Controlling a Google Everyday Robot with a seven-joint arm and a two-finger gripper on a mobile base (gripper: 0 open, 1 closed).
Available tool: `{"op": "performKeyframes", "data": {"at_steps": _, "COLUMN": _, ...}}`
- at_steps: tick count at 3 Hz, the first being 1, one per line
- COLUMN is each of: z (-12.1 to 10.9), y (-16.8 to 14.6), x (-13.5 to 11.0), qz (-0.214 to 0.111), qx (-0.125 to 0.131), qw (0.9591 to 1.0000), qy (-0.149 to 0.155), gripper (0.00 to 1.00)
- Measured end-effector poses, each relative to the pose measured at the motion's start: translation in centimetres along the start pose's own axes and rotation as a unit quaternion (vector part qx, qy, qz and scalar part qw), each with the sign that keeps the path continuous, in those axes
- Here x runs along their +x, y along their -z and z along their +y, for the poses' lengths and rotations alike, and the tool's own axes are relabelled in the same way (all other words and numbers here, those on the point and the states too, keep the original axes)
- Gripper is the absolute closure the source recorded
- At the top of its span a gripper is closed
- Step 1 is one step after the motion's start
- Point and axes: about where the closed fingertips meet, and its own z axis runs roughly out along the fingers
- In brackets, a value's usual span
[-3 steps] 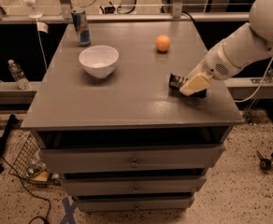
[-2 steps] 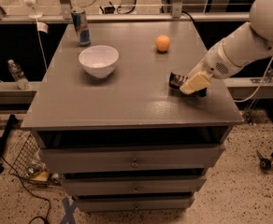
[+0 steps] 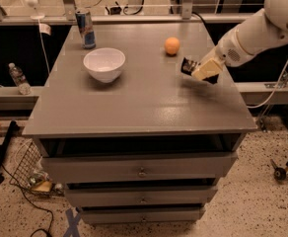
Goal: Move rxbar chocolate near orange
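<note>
The orange (image 3: 172,46) lies on the grey table top (image 3: 134,102) toward the back right. My gripper (image 3: 203,71) comes in from the right on a white arm and is shut on the rxbar chocolate (image 3: 187,66). The bar's dark end sticks out to the left of the tan fingers (image 3: 206,68). The bar hangs a little above the table, just right of and in front of the orange, apart from it. Most of the bar is hidden by the fingers.
A white bowl (image 3: 104,64) stands at the left middle of the table. A blue can (image 3: 86,28) stands behind it at the back left. The table's right edge runs just under the gripper. A water bottle (image 3: 18,78) stands on a ledge to the left.
My gripper, shut on the bar, has risen from the table and moved toward the back, closer to the orange. The orange, bowl and can have not moved.
</note>
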Motion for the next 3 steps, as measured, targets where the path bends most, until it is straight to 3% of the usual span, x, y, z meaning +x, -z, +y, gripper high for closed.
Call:
{"op": "performKeyframes", "data": {"at_steps": 1, "z": -4.4, "y": -1.3, "x": -0.3, "qz": 0.0, "qx": 0.03, "qw": 0.9993, "qy": -0.022, "gripper": 1.0}}
{"op": "performKeyframes", "data": {"at_steps": 2, "z": -8.8, "y": -2.7, "x": -0.4, "qz": 0.012, "qx": 0.067, "qw": 0.996, "qy": -0.058, "gripper": 1.0}}
{"op": "performKeyframes", "data": {"at_steps": 3, "z": -10.4, "y": -3.2, "x": -0.1, "qz": 0.025, "qx": 0.083, "qw": 0.9929, "qy": -0.082, "gripper": 1.0}}
